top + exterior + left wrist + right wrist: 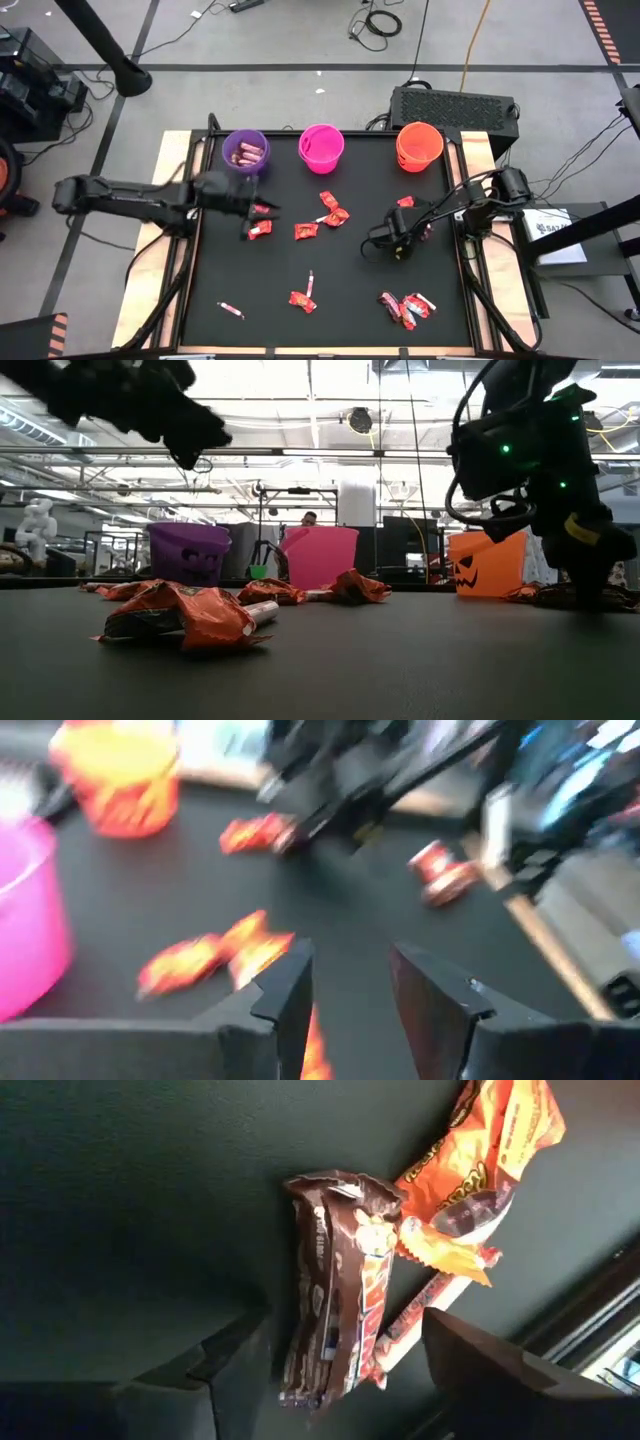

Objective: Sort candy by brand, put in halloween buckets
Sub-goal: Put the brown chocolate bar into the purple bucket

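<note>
Brown wrapper (335, 1295) stands partly hidden between wide right fingers (330, 1360); left fingers (350, 1000) parted, empty.

Three buckets (321, 147) line the table's (280, 270) far edge, candy (306, 231) before them.
</note>
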